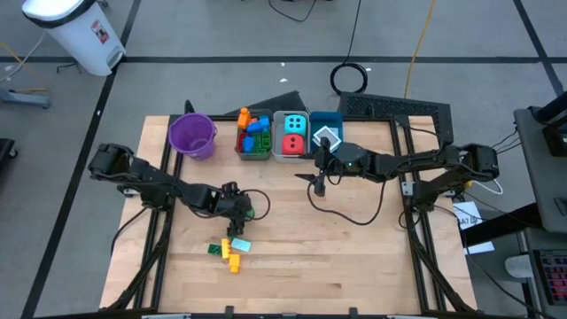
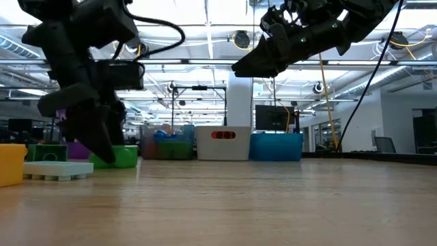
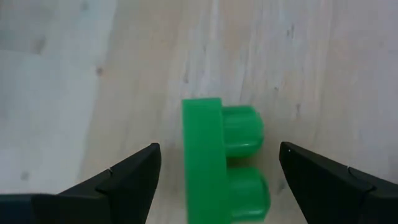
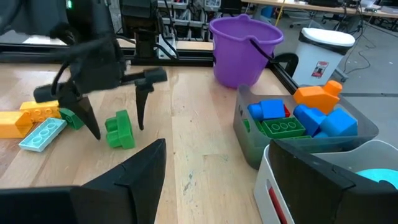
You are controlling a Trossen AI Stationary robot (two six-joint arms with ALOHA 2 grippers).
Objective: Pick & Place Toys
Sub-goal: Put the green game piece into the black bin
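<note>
Left gripper point(image 4: 115, 112) down at table, jaws open astride green brick point(image 3: 222, 162) lying on the wood, set for pinch; right gripper point(image 1: 319, 182) parked open mid-table near bins point(image 1: 292, 152), waiting, nothing held

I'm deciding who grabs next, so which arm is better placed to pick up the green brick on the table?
The left arm, most likely. Its left gripper is open and straddles the green brick on the table. The right gripper hangs open above the table near the bins, apart from the brick.
</note>
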